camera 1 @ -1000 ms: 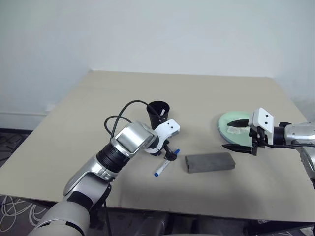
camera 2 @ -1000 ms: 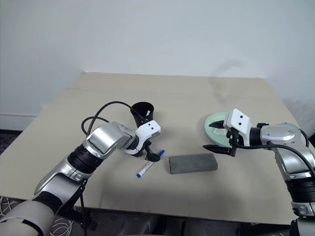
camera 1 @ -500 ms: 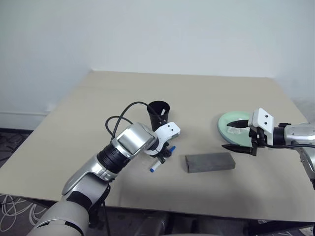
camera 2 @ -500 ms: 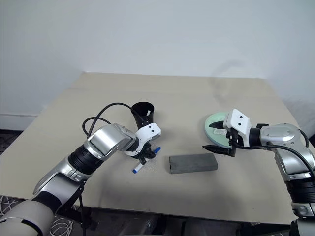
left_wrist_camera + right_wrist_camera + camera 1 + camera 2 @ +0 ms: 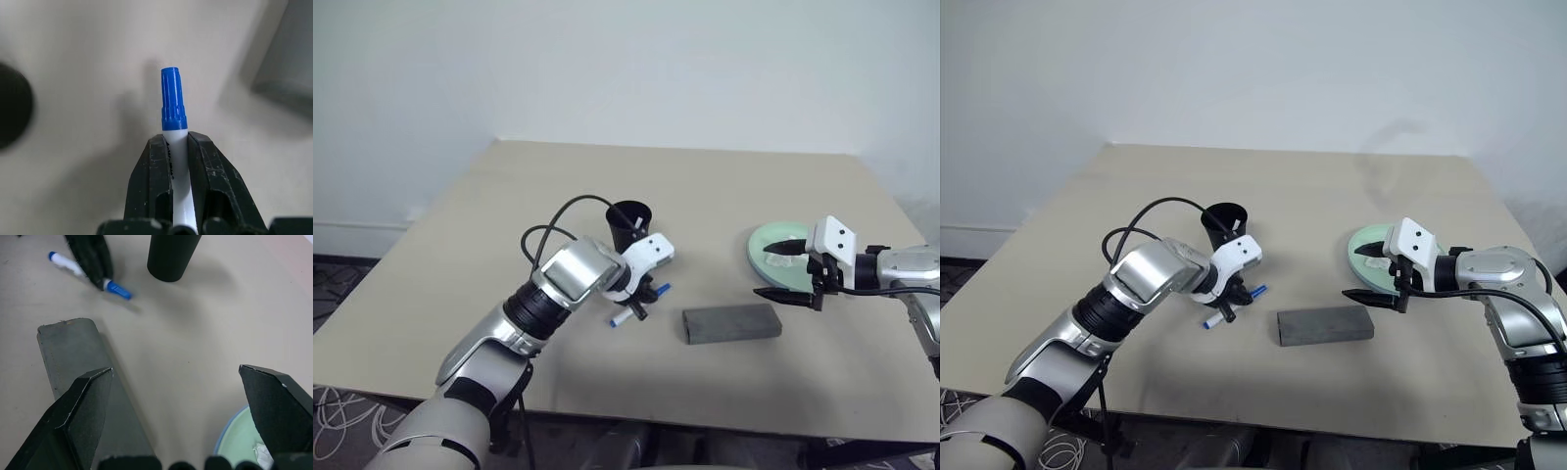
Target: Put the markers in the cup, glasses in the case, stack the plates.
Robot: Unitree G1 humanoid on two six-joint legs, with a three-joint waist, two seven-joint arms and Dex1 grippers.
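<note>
My left gripper (image 5: pixel 641 299) is shut on the white barrel of a blue-capped marker (image 5: pixel 174 103) and holds it tilted just above the table, in front of the black cup (image 5: pixel 628 225). A white marker end (image 5: pixel 635 224) sticks up inside the cup. The grey case (image 5: pixel 731 323) lies closed to the right of the held marker. Further right, a mint green plate (image 5: pixel 773 245) rests on a light blue one (image 5: pixel 226 436). My right gripper (image 5: pixel 788 270) stands open over the plates' near edge, holding nothing. The glasses are out of view.
A crumpled white tissue (image 5: pixel 261 454) lies on the green plate. The beige table (image 5: pixel 558 196) ends near the case at the front and meets a white wall at the back. A black cable (image 5: pixel 558 220) loops up from my left wrist beside the cup.
My left gripper shut on the blue-capped marker where it lay, then lifted it off the table and moved it a little toward the cup. My right arm has kept still.
</note>
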